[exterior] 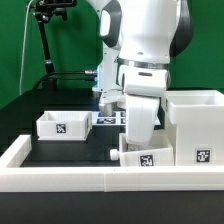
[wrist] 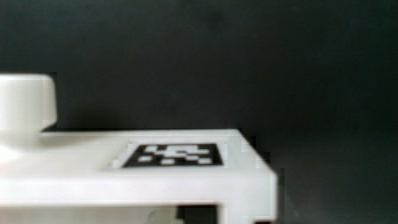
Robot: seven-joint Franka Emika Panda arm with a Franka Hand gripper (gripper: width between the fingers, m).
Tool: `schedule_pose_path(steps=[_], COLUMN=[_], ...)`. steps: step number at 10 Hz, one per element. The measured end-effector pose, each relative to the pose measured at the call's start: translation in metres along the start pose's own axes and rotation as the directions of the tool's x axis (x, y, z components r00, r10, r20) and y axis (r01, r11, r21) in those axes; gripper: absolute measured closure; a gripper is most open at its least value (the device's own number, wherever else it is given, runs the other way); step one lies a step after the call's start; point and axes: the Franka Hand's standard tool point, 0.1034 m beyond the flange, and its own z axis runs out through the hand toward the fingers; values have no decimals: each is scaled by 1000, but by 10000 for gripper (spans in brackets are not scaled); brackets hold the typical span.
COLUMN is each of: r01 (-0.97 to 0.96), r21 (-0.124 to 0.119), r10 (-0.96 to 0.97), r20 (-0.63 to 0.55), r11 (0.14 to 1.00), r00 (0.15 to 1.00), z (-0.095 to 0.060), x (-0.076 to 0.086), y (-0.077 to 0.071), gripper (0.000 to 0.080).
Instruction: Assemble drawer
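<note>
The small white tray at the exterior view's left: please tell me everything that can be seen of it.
The tray is a small rectangular box, open on top, matte white, plastic by its look. One black-and-white square tag sits on the wall that faces the camera. The tray stands upright and level on the dark table. Nothing else touches it: the robot arm is further to the exterior view's right.

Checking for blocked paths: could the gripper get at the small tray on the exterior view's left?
Probably yes. That tray stands alone on the table with nothing over or against it. The gripper is down at the nearer tray, so it would have to lift clear first.
</note>
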Motion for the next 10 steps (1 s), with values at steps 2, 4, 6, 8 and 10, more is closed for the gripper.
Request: schedule_pose_path(steps=[2,4,6,8,10], r01=[-6,-7,-32,-95,-115], r21=[-1,-1,1,0,-22], r10=[6,7,32,95,117], r20=[3,3,7,37,72], r11=[1000,1000,999,996,993], r00=[1000,1000,999,995,991], z=[0,0,0,-3,-7], x=[-1,-2,2,6,4], y=[0,0,-1,-2,1], gripper=[755,755,755,755,755])
